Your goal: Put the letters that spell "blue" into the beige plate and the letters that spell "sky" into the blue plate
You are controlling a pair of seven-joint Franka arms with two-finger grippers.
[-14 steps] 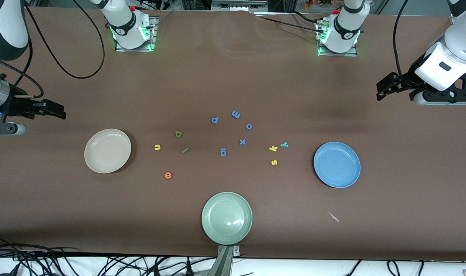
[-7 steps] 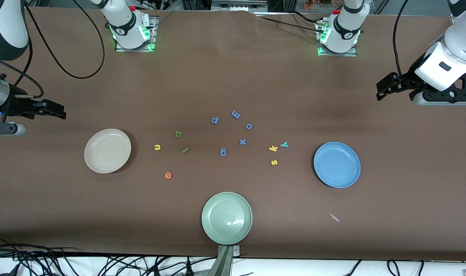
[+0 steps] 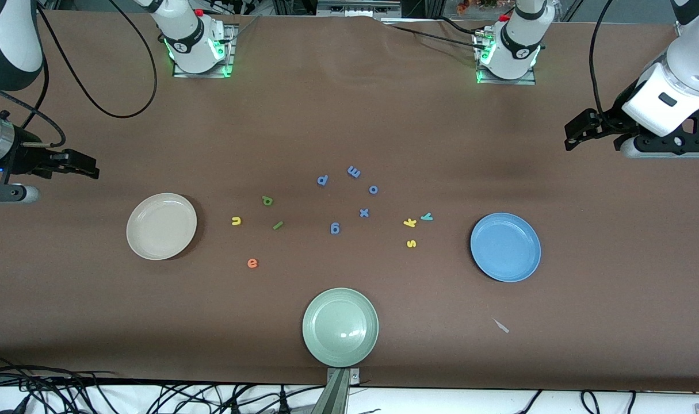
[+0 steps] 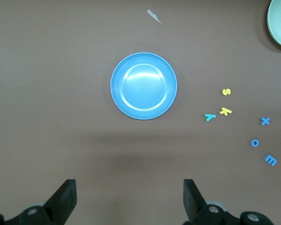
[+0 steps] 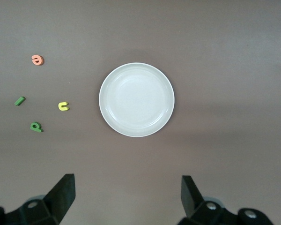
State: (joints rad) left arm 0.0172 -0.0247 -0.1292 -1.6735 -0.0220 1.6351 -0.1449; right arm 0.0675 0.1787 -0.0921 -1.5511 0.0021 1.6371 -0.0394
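Both arms wait, fingers spread wide, holding nothing: left gripper (image 4: 126,199) above the table beside the blue plate (image 3: 505,247), right gripper (image 5: 126,197) beside the beige plate (image 3: 161,226). Letters lie between the plates.

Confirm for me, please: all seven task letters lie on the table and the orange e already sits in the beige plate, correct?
Not quite. The orange e lies on the table, apart from the beige plate, which holds nothing, as the front view and right wrist view show. The other task letters do lie on the table.
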